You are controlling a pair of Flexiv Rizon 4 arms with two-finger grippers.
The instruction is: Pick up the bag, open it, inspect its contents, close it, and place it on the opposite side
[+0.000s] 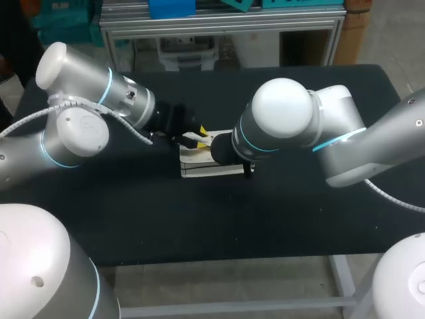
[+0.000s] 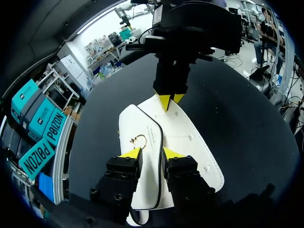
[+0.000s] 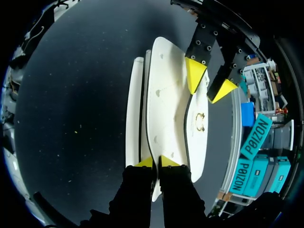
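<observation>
We see the white bag [image 2: 190, 142], black-edged with a gold ring clasp [image 2: 139, 140], flat at the middle of the table [image 2: 247, 109]. Our right tool [image 3: 156, 162] pinches one end; our left tool [image 2: 151, 153], partly open, straddles the flap edge [image 2: 162, 137] opposite

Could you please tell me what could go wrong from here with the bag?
The right gripper pinches only a thin edge of the bag, so it may slip free when pulled. The left gripper is closing astride the flap edge beside the ring clasp; it could miss the flap or snag the clasp.
</observation>
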